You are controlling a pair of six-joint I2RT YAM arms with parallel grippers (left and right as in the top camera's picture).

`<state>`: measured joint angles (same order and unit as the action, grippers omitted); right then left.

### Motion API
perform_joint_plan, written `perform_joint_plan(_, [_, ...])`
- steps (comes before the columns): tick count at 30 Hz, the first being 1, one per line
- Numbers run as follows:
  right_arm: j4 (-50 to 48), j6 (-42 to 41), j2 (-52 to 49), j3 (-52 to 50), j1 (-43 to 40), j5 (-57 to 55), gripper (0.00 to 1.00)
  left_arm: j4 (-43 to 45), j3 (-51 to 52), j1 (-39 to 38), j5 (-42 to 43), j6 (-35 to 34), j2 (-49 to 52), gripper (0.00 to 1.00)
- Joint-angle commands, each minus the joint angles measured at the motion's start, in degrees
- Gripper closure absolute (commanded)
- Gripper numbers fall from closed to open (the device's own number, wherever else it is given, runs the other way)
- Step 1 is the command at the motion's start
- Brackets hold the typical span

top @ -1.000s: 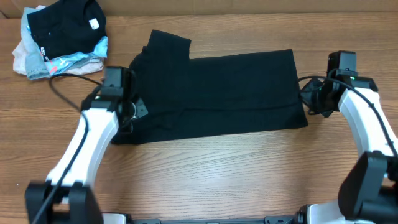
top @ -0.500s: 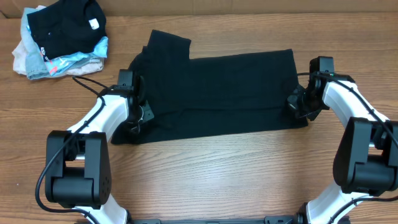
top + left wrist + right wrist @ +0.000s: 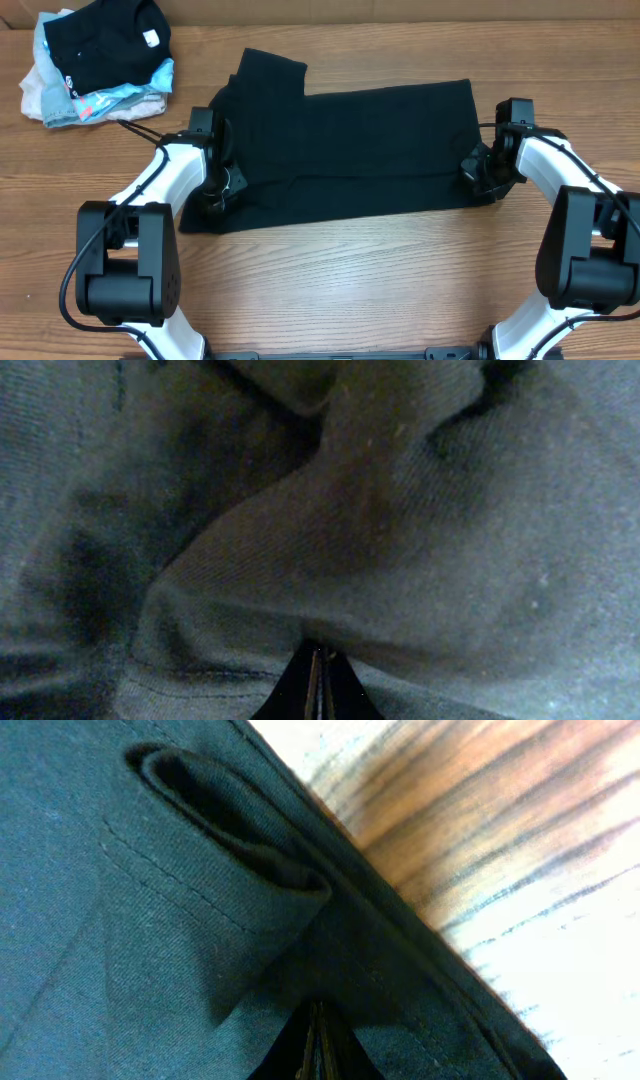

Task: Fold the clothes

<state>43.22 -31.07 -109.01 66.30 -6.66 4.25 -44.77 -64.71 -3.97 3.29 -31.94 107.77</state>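
The clothes [image 3: 350,150], a black T-shirt, lie flat across the middle of the table as a long band, with one sleeve sticking up at the back left. My left gripper [image 3: 222,188] is down on the shirt's front left corner. In the left wrist view the left gripper [image 3: 318,665] is shut, and puckered black fabric [image 3: 330,540] runs into its tips. My right gripper [image 3: 480,175] is at the shirt's front right corner. Seen from the right wrist, it [image 3: 318,1020] is shut on cloth just below a rolled hem [image 3: 235,840].
A pile of garments [image 3: 90,65] sits at the back left corner: a black one with a white label on top of light-blue and pale pink ones. Bare wooden table [image 3: 350,280] stretches in front of the shirt. A cable [image 3: 135,130] trails from the left arm.
Both arms came down on the shirt's front corners. In the last half second they barely shifted.
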Motion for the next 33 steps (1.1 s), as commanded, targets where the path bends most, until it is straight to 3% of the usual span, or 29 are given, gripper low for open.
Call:
perform_joint_plan(1, [3.3, -0.7, -2.6, -3.3, 0.3, -1.6, 0.96, -4.3, 4.2, 0.2, 0.9, -2.1, 5.0, 0.96])
perform_joint_plan(12, [10.8, -0.8, 0.9, -3.2, 0.2, -4.4, 0.96, -13.7, 4.2, 0.0, 0.7, -4.3, -1.3, 0.96])
perform_joint_plan(20, [19.6, -5.2, 10.9, -2.3, 0.2, -12.2, 0.96, -18.1, 4.2, 0.0, -2.8, -6.0, -19.4, 0.96])
perform_joint_plan(26, [21.9, -2.9, 19.6, 1.3, 0.2, -12.1, 0.95, -14.2, 4.2, 0.0, -5.6, -3.8, -32.4, 0.95])
perform_joint_plan(30, [20.5, -1.7, 21.3, 3.9, 0.2, -11.8, 0.55, -7.6, 4.2, 0.0, -5.2, 0.2, -35.3, 0.71])
perform_joint_plan(33, [17.0, 0.4, 21.3, 5.7, 0.2, -7.9, 0.42, 0.5, 4.2, 0.0, -2.3, 5.2, -34.5, 0.49])
